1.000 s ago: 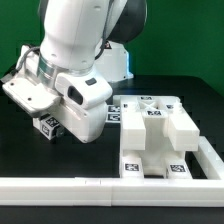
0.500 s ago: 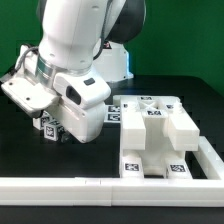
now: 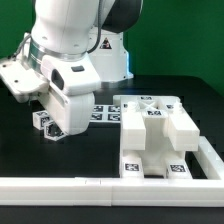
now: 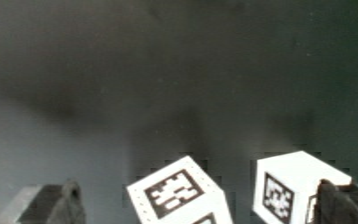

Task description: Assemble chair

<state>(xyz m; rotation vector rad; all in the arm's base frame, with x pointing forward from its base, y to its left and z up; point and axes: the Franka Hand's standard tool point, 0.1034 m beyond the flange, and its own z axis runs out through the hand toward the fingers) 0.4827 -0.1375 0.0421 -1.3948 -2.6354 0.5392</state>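
The black tabletop [image 3: 195,100] carries all parts. The robot arm [image 3: 70,40] occupies the exterior view's left. Compared with a second ago it stands higher and more upright; its wrist, then tilted low over the parts, is raised off them.

A long low white rail [image 3: 90,186] runs along the near edge and plays no part in this step.

The blocky chair section [image 3: 155,135], white panels with tags on top, sits at the exterior view's right, just behind the rail and well apart from the arm. Its position is unchanged.

A pair of small tagged chair pieces [image 3: 45,124] rests on the tabletop directly below the wrist, at the exterior view's left. They lie close together. Whether they touch each other cannot be told. They sit in much the same place as before.

The gripper [image 4: 197,208] is spread wide. In the wrist view its jaws stand at opposite edges, with both tagged pieces below and between them and nothing clamped. A second ago the jaws were down at these pieces.

Finding: one of the small pieces appears to have just been let go and left on the tabletop. They are not yet joined to the blocky section, but most of the assembly seems done.
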